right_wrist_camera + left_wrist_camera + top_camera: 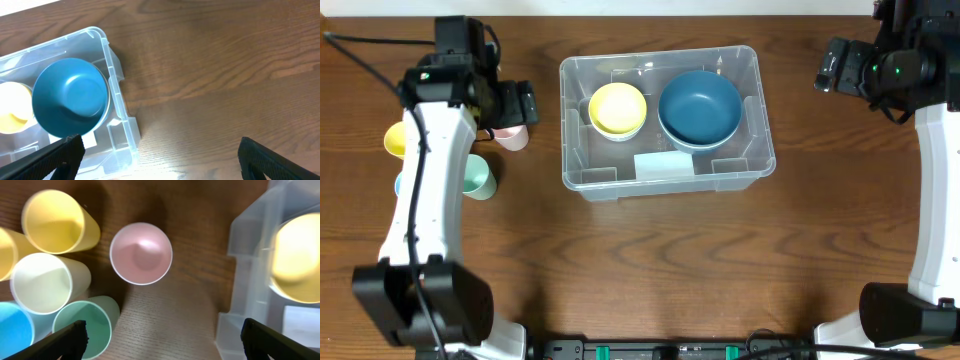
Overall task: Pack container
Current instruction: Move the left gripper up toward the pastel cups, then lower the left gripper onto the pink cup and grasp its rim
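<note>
Container [620,183] between the hands, nearer left hand [167,339] than right hand [161,160].

white arm links [442,165], black joints [460,40], black cables [416,215], green light [897,70]

No legible text or labels anywhere

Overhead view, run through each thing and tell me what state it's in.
container, upright, open-topped, partly packed.
blue bowl, upright inside the container, empty.
yellow bowl, upright inside the container.
pink cup, upright on the table, empty.
left pincer, open, empty, by the pink cup.
right pincer, open, holding nothing.
</note>
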